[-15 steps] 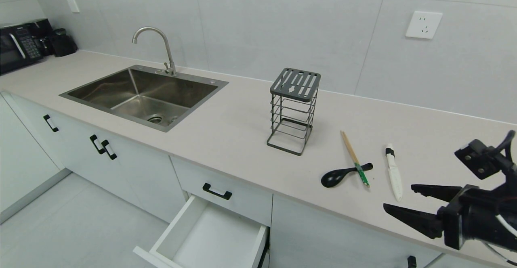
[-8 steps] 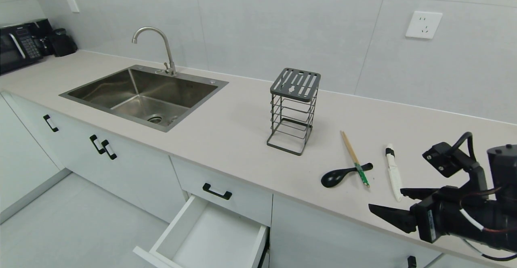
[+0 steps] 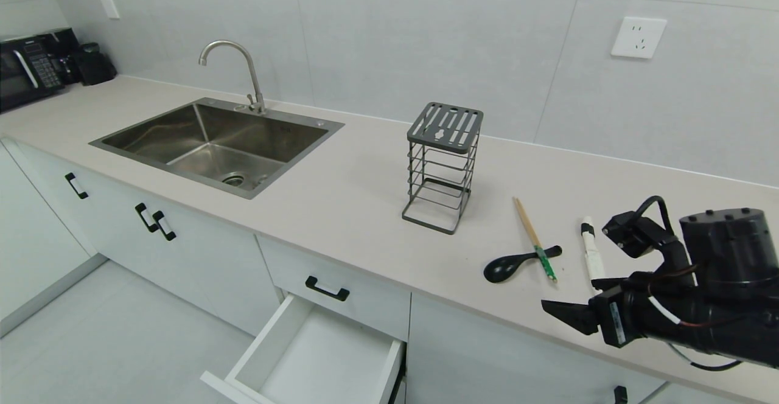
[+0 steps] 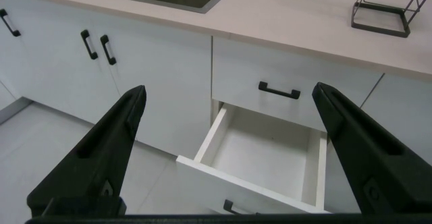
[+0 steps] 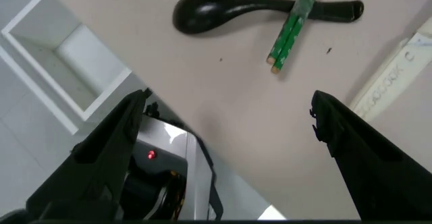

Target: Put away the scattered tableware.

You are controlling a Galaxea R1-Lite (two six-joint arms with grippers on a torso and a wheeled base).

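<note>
At left, a sink (image 3: 213, 142) set in the counter (image 3: 353, 209); below the counter's edge, a drawer (image 3: 316, 355) pulled open, with the left gripper (image 4: 229, 89) out in front of it, fingers spread wide, holding nothing. Mid-counter, a wire rack (image 3: 441, 167) standing upright; right of it, a black spoon (image 3: 508, 265) lying flat with chopsticks (image 3: 534, 238) crossing over its handle, then a white knife (image 3: 591, 258) close by, apart from both. Farthest right, the right gripper (image 3: 569, 297) over the counter's front edge near the knife's tip, fingers wide apart and empty.
</note>
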